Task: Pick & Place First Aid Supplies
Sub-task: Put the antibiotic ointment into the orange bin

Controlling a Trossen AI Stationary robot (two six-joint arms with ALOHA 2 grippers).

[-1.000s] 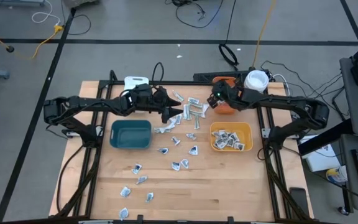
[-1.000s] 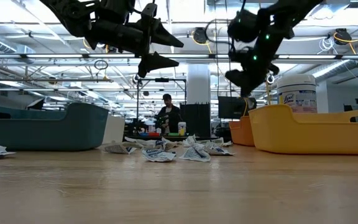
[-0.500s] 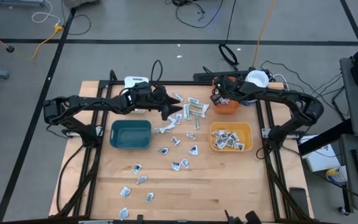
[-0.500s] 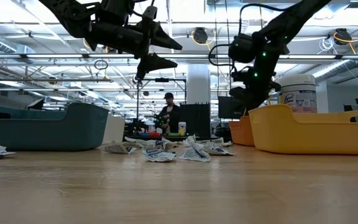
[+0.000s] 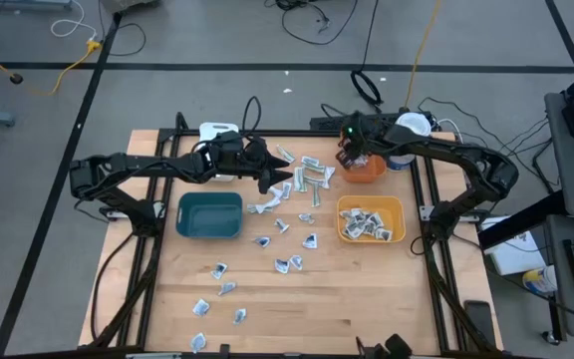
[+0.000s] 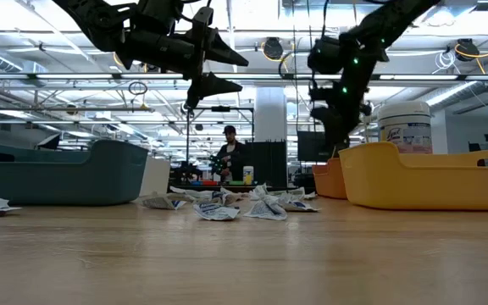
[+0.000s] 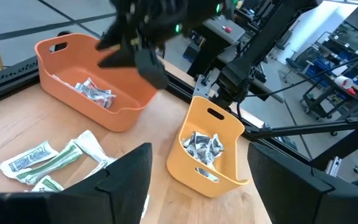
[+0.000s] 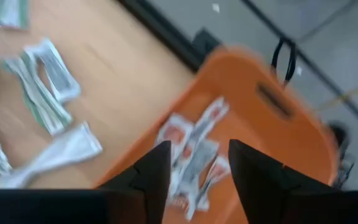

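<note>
At the left of the high view the teal bin [image 5: 209, 215] sits below the left gripper [image 5: 282, 180], which hangs above the table with its fingers spread and nothing between them. The packets [image 5: 289, 225] lie loose across the middle of the frame, a cluster just right of that gripper and more scattered toward the lower left; others fill the yellow bin [image 5: 371, 221] at right centre. In the upper right, the right gripper [image 5: 351, 154] hovers over the left part of the orange bin [image 5: 367, 168]; its wrist view shows the fingers parted and bare, with several packets lying in the bin below. The drop here looks done. To do it well, lift straight up clear of the rim before swinging toward the table cluster, so no finger clips the bin wall.
</note>
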